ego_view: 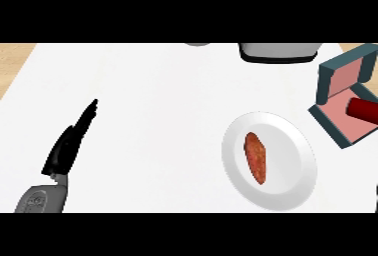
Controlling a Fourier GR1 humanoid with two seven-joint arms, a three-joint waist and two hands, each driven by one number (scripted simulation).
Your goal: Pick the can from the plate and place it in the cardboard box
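Noting the red can (365,109) lying on its side inside the box (341,102), off the plate (284,185), I judge it light, rigid, slippery, best gripped mid-body; my left hand (70,145) rests on the surface, fingers straight, holding nothing.

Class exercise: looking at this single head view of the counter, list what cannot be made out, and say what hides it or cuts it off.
- Right hand: all but a dark sliver is cut off by the right edge.
- Can: lying in the box, cut by the right edge; its far end is unseen.
- Box: its right part runs off the right edge.
- Grey appliance: only its lower part shows at the top.
- Left hand: seen edge-on, palm hidden.
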